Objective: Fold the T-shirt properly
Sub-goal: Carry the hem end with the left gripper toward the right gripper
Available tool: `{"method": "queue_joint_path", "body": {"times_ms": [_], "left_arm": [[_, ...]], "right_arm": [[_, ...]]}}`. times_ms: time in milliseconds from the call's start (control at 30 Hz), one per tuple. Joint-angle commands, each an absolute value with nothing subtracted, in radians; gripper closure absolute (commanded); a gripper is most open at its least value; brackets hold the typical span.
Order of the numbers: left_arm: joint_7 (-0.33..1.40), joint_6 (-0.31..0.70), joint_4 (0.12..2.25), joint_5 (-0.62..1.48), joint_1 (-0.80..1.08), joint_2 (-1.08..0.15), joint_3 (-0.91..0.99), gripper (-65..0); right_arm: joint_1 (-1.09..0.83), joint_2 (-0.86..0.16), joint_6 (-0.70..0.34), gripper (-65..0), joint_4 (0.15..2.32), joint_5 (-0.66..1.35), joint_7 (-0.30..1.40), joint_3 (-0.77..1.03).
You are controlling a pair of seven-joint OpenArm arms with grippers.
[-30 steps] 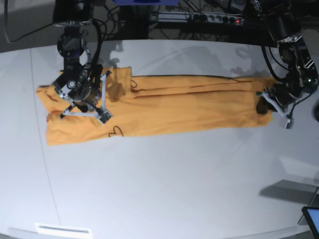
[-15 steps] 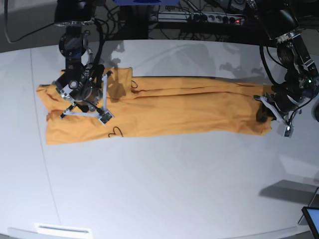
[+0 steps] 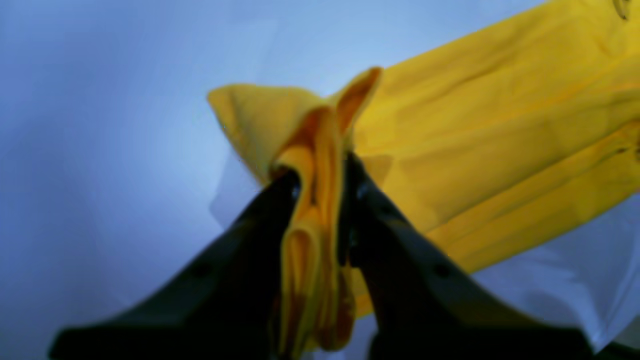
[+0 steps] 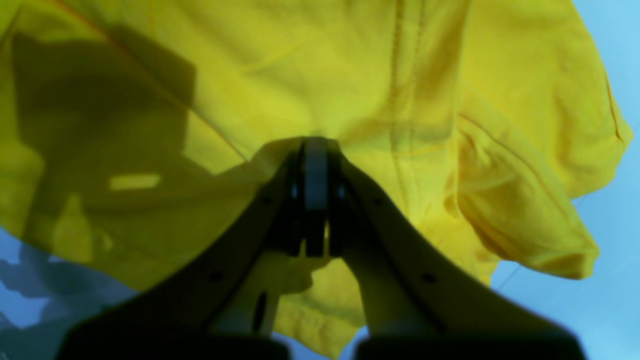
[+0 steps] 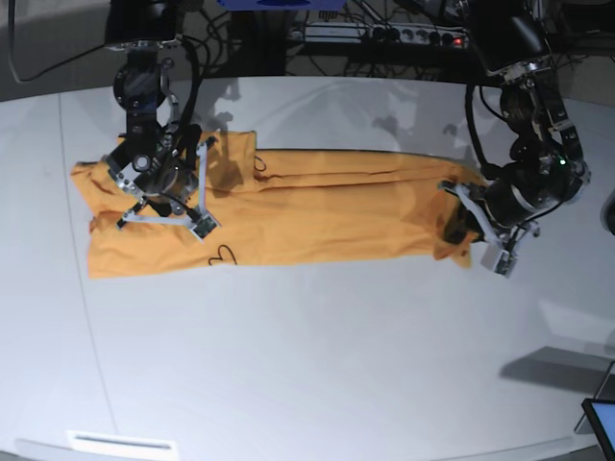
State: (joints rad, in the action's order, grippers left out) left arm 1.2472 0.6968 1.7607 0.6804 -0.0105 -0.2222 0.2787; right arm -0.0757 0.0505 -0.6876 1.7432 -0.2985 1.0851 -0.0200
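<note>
Orange-yellow T-shirt [image 5: 288, 211] lying as 1 long band across the white bench [image 5: 307, 365], its long axis running side to side in the base view. The band already appears narrowed lengthwise, so the remaining fold, as judged here, is end over end along that axis.

Left end effector [image 5: 469, 230] at the band's end on the right of the base view: jaws closed on a bunched, several-layered hem of the T-shirt [image 3: 320, 210], which the left wrist view shows pinched between the 2 dark fingers [image 3: 380, 220] and raised clear of the bench. From this grip the rest of the garment extends away along the long axis, toward the other arm.

Right end effector [image 5: 165, 187] at the opposite end, over the sleeve region: jaws fully closed, tips raised above the bench. Whether cloth is pinched between them cannot be told.

The coming move therefore turns on the left arm, the nearer to the free end: that end must travel along the band toward the right end effector.
</note>
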Motion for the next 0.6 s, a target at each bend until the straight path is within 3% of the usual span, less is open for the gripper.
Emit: {"method": "queue_joint_path", "body": {"times_ms": [0,567], "left_arm": [[1.228,0.698,1.779,0.694,-0.024,-0.22,0.274,0.0],[1.228,0.698,1.773,0.694,-0.077,-0.091,0.039,0.0]], "right_arm": [[-0.081,0.058,-0.698,0.0,1.742,-0.28,1.093,-0.022],[-0.081,0.053,-0.698,0.0,1.742,-0.28,1.093,-0.024]]}}
